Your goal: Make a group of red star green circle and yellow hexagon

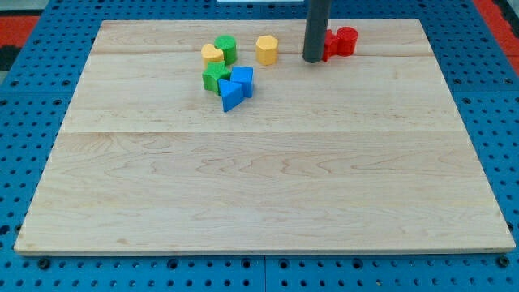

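Observation:
My tip (312, 59) rests on the board near the view's top, just left of a red star (330, 46) that it partly hides. A second red block (347, 40), round-ended, touches the star on its right. The yellow hexagon (267, 49) lies a short way left of my tip, apart from it. The green circle (226, 49) lies further left, touching a yellow block (212, 55).
Below the green circle sit a green block (215, 77), a blue cube (242, 80) and a blue triangle (230, 95), packed close together. The wooden board (259, 178) lies on a blue perforated table (24, 89).

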Available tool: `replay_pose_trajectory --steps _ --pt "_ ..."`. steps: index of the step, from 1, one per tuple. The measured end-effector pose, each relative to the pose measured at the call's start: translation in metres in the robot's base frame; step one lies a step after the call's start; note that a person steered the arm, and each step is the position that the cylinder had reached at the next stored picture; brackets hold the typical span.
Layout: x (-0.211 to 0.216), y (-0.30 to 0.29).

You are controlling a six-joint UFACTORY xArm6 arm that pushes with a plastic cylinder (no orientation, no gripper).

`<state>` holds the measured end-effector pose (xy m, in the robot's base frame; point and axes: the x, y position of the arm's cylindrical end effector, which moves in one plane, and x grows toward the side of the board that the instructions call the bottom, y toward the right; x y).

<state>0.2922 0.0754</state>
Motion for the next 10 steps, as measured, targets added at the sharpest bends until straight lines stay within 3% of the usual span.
replay_pose_trajectory --steps 1,2,3,4,5,7,8,10 --pt "0.018 -0.065" --pt "0.007 -0.125" --pt "-0.014 -0.108" --pt "-0.008 -0.052" --pt "0.003 -0.054" --pt "0.008 -0.183" --pt "-0.009 -0.207" --pt "-0.029 -0.167"
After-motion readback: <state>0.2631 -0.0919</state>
